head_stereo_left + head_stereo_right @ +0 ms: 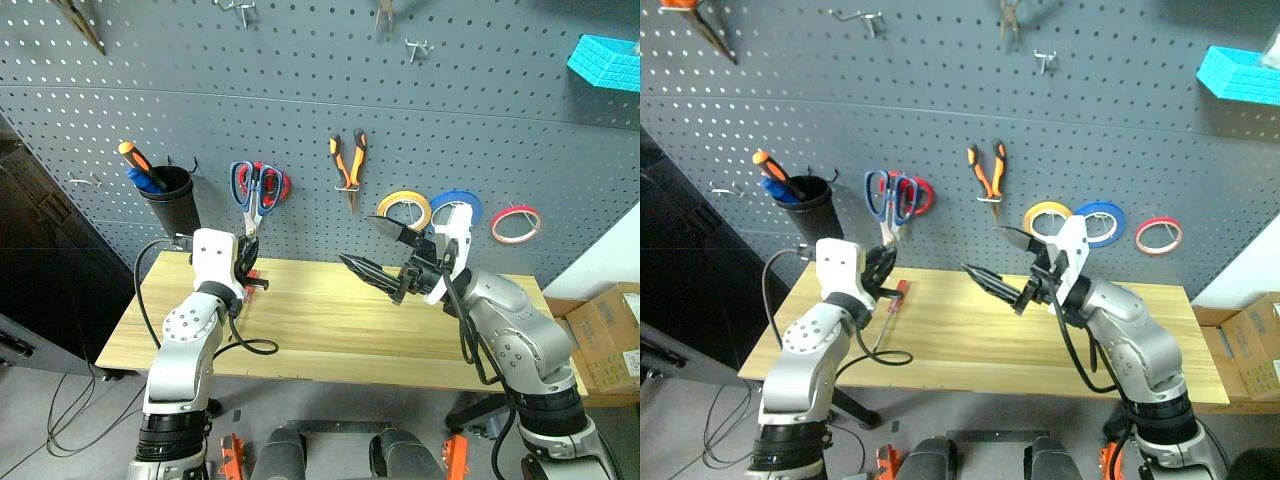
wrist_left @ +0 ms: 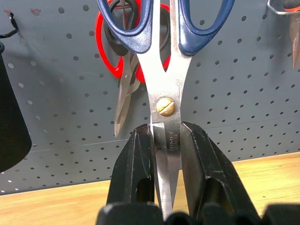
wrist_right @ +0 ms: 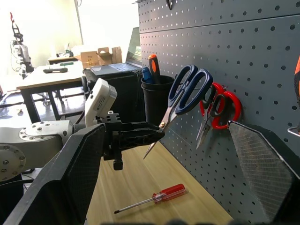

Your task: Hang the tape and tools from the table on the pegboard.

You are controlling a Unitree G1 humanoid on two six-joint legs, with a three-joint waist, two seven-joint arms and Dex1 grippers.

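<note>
While the left tool (image 2: 166, 173) clamps the steel blades just below the brass pivot, the blue-handled scissors (image 2: 164, 61) stand upright against the pegboard (image 1: 300, 110), handles at twelve o'clock, overlapping the red-handled scissors (image 3: 216, 110) hanging behind them. At three o'clock from them hang the orange-and-black pliers (image 1: 348, 165), then a yellow roll (image 1: 404, 208), a blue roll (image 1: 457, 203) and the thin pink tape ring (image 1: 516, 223). On the bench (image 1: 330, 330) lies the slim red-handled screwdriver (image 3: 152, 198). With its fingers spread wide, the right tool (image 1: 385, 255) holds nothing.
</note>
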